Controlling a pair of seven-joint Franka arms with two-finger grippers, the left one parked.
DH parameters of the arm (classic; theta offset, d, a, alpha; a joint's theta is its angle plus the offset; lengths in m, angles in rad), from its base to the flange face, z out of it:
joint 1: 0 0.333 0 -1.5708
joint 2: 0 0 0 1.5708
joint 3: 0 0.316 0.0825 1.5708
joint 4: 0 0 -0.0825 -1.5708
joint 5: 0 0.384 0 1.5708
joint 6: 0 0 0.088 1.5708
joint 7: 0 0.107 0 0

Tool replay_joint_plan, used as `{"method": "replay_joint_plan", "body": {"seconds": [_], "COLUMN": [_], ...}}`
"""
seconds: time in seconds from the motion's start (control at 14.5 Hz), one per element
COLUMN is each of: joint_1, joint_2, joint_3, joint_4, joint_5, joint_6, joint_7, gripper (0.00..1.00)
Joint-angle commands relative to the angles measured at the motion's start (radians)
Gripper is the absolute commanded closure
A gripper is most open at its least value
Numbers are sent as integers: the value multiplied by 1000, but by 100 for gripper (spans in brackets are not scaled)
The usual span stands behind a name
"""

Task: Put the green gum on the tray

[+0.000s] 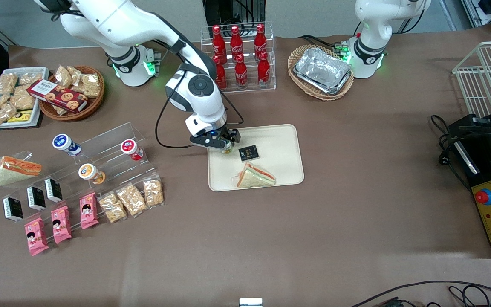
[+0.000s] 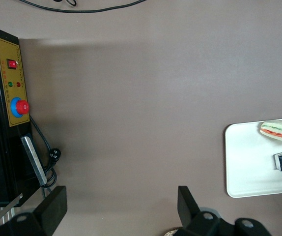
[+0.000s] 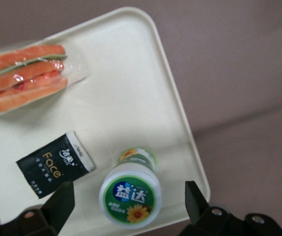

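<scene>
The green gum (image 3: 129,192), a small bottle with a white-and-green lid, stands upright on the cream tray (image 3: 131,88) near one of its corners. My right gripper (image 3: 127,201) hovers over it, open, with a finger on each side of the lid and a gap at both. In the front view the gripper (image 1: 222,145) is above the tray (image 1: 279,145) corner nearest the working arm's base, and only a sliver of the gum (image 1: 227,149) shows under it. The parked arm's camera catches the tray (image 2: 244,162) edge too.
A wrapped sandwich (image 1: 255,176) and a black packet (image 1: 248,152) lie on the tray beside the gum. A cola bottle rack (image 1: 238,57) stands farther from the front camera. An acrylic shelf (image 1: 100,157) of bottles and snacks lies toward the working arm's end.
</scene>
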Motion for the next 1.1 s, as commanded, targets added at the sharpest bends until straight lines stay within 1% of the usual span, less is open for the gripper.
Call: {"method": "replay_joint_plan", "body": {"seconds": [0.0,0.07,0.14,0.28,0.34,0.48,0.55,0.69,0.9,1.03], "joint_1": [0,2,2,0,-1,-6,-16,-131,-248,-305], "joint_2": [-77,-78,-78,-78,-78,-97,-134,-214,-260,-268], "joint_3": [10,10,8,7,7,-1,-6,-7,-26,-59], "joint_4": [198,293,388,559,622,715,717,690,655,650], "joint_5": [35,92,132,143,143,141,138,147,153,153], "joint_6": [-365,-474,-578,-787,-865,-964,-972,-960,-964,-972], "joint_7": [-106,-152,-209,-307,-358,-447,-502,-670,-871,-1003], "gripper": [0,0,0,0,0,0,0,0,0,0]}}
